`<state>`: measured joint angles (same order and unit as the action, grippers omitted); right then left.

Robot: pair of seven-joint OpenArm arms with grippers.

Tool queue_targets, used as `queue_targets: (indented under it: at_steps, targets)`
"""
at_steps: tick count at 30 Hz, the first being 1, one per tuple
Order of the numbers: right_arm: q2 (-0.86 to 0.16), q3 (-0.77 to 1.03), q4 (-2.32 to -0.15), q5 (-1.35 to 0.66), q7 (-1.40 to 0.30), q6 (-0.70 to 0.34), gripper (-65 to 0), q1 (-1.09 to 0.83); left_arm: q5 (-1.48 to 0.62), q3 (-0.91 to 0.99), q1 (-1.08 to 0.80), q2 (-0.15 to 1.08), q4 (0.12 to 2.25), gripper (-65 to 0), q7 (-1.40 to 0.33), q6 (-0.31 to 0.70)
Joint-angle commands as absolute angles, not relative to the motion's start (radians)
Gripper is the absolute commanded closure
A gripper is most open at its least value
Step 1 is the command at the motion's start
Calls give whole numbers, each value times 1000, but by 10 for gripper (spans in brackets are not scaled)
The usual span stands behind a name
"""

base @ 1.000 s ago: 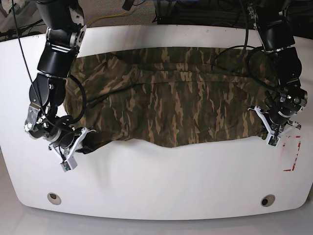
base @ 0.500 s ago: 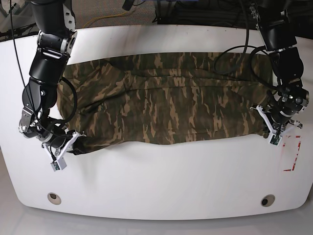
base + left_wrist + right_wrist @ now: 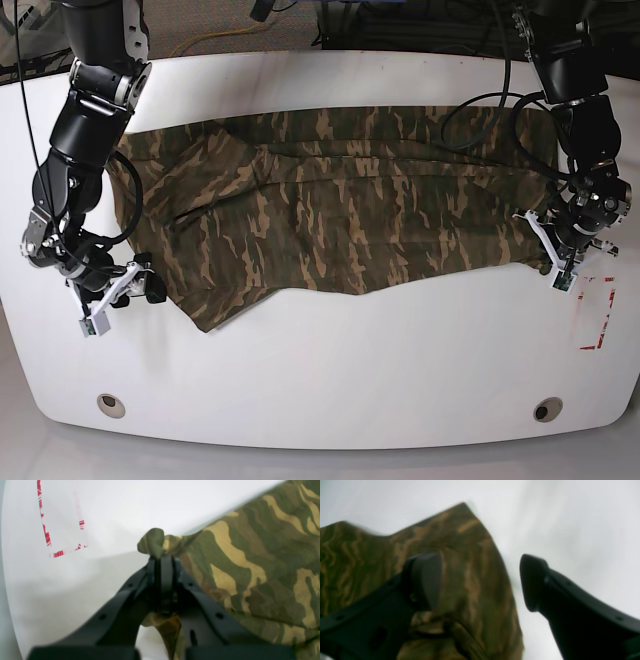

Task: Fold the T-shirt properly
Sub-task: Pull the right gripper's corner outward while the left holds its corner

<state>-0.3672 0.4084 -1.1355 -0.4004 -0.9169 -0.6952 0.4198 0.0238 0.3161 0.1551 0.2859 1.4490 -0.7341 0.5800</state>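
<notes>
T-shirt [image 3: 340,210] across table [image 3: 320,370]

The left gripper [image 3: 163,557] is seen from behind, its black jaws pressed together on a bunched corner of the T-shirt [image 3: 252,562], which pokes out at 12 o'clock. The camouflage cloth is spread toward 3 o'clock over the white table [image 3: 112,510]. Broken red marking [image 3: 47,537] is seen at 10 o'clock.

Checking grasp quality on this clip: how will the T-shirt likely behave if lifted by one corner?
Probably floppy: the T-shirt lies wrinkled, and its corner bunches where the left gripper pinches it. It would likely sag and drag, since the right gripper is open and supports nothing.
</notes>
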Motion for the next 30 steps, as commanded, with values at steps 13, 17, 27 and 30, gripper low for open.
queue_targets:
  at_steps: [13, 17, 27, 30]
  targets:
    - [-475, 294, -722, -414, -611, -698, -474, 510, 19, 320, 177, 298, 1466, 0, -716, 576]
    - [-496, 246, -625, -414, -506, -698, -474, 541, 19, 320, 177, 298, 1466, 0, -716, 576]
    - [-504, 148, -536, -414, -380, -698, -474, 544, 19, 320, 176, 297, 1468, 0, -716, 576]
    - [-481, 113, -538, -415, -377, -698, -474, 542, 19, 320, 176, 295, 1468, 0, -716, 576]
